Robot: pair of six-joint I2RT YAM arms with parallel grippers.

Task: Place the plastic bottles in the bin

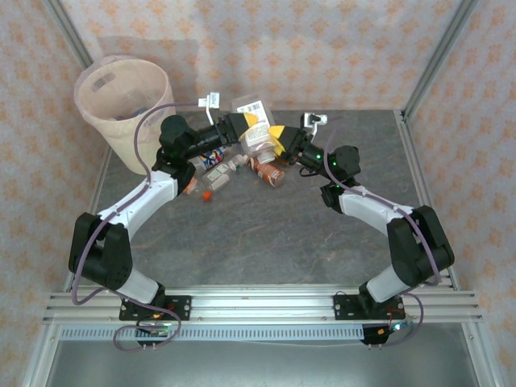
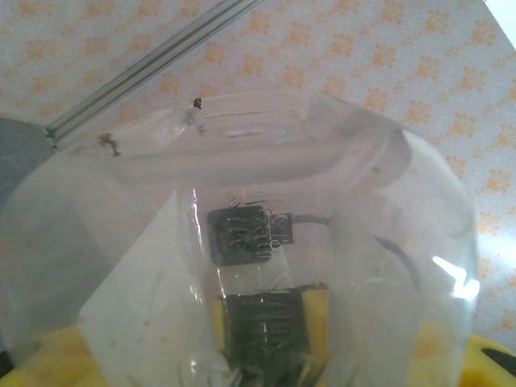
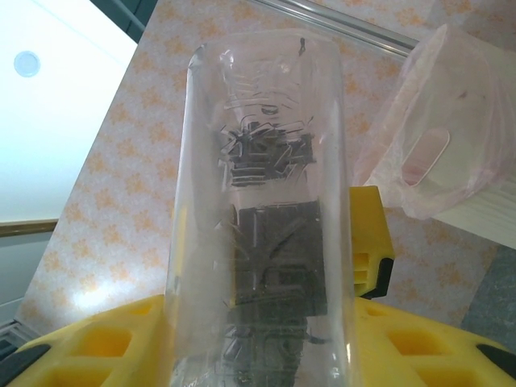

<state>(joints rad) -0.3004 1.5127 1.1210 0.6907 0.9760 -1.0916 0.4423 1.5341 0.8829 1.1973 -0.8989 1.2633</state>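
While left end effector [image 2: 258, 367] and right end effector [image 3: 266, 330] both grip the same clear bottle [image 3: 266, 201], overhead shows loose bottles [image 1: 268, 172] nearby.

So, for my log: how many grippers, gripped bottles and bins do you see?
Grippers: 2, left gripper and right gripper
Gripped bottles: 1, the clear bottle
Bins: 1, the bin
Total: 4
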